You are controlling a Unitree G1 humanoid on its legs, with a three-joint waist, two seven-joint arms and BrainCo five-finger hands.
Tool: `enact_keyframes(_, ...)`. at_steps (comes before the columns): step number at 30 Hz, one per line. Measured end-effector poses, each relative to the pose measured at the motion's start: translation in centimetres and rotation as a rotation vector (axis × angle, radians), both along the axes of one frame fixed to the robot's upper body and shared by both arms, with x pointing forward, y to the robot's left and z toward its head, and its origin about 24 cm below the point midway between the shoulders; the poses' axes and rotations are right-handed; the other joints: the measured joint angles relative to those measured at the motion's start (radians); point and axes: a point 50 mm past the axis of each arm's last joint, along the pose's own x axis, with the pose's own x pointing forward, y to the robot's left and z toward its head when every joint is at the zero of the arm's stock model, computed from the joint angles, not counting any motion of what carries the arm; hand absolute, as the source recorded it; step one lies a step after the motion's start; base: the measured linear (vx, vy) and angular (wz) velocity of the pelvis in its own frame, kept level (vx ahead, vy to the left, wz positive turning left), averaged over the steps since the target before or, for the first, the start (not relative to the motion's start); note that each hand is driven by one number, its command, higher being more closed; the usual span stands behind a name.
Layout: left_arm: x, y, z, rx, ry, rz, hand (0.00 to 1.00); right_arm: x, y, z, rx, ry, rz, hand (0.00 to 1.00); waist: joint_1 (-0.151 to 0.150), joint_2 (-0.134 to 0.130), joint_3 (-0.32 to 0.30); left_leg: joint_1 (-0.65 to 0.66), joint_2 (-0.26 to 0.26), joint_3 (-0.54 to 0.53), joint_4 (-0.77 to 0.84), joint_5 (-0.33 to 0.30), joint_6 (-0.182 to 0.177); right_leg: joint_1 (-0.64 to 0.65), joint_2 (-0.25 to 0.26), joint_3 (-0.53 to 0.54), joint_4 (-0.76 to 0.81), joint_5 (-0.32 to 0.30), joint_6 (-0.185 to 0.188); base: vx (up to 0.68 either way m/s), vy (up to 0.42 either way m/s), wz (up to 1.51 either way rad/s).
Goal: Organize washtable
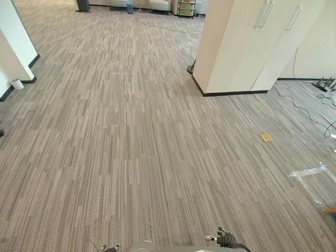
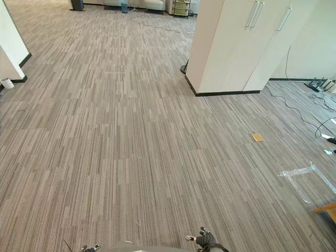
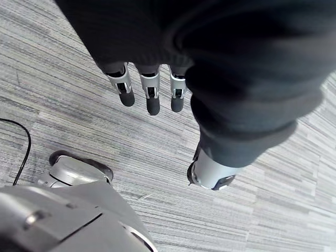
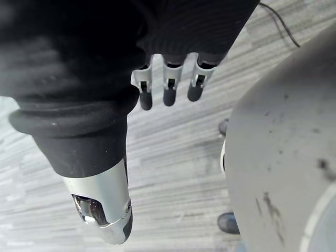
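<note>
Hanging empty, fingers relaxed: left hand [image 3: 150, 92] and right hand [image 4: 169, 86], above carpet floor [image 1: 131, 131]. Probably should be walking, locating the table first.

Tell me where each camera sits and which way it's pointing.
Left eye: on the head, looking down across carpet toward a white cabinet; left hand and right hand at the lower edge.
Right eye: shares that scene, slightly aside.
Left wrist: along left hand's straight fingers, at carpet.
Right wrist: along right hand's straight fingers, at carpet.
</note>
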Motion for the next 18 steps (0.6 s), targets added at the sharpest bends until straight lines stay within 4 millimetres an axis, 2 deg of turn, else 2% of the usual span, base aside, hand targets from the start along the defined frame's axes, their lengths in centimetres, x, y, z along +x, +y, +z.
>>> enact_keyframes(7, 0.2, -0.9, -0.2, -0.007, 0.016, -0.097, 0.0, 0.3, -1.4, 0.1, -0.05, 0.012, 0.001, 0.0, -0.001, 0.029, -0.014, 0.072, -0.013, 0.002, -0.147, 0.067, -0.016, 0.015, -0.002, -0.022, -0.033, 0.009, 0.005, 0.06, -0.035, -0.02)
enact_keyframes(14, 0.2, -0.8, -0.1, -0.002, 0.016, -0.104, 0.0, 0.9, -1.5, 0.3, -0.051, 0.001, 0.005, 0.0, 0.0, 0.025, -0.009, 0.075, -0.013, -0.004, -0.174, 0.079, -0.02, 0.015, 0.001, -0.062, -0.038, 0.011, 0.009, 0.03, -0.017, 0.05)
enact_keyframes(16, 0.6, -0.5, -0.1, 0.004, 0.008, -0.104, 0.0, 1.5, -1.4, 0.4, -0.051, -0.013, 0.009, 0.0, -0.005, 0.023, 0.006, 0.012, -0.004, -0.026, -0.078, 0.04, -0.017, 0.012, 0.001, -0.085, -0.036, 0.011, 0.01, -0.05, 0.0, 0.29)
enact_keyframes(17, 1.2, -0.6, 0.1, 0.007, -0.016, -0.102, 0.0, 2.3, -1.8, 0.6, -0.061, -0.023, 0.015, 0.0, -0.003, 0.045, 0.044, -0.081, 0.034, -0.039, 0.105, -0.032, -0.028, 0.016, 0.023, -0.116, -0.032, 0.01, 0.01, -0.13, 0.026, 0.34)
enact_keyframes(18, 1.3, -0.9, 0.1, 0.0, -0.027, -0.093, 0.0, 2.4, -2.1, 0.6, -0.066, -0.021, 0.016, 0.0, 0.0, 0.056, 0.06, -0.116, 0.053, -0.038, 0.174, -0.053, -0.034, 0.02, 0.035, -0.127, -0.031, 0.006, 0.007, -0.19, 0.048, 0.52)
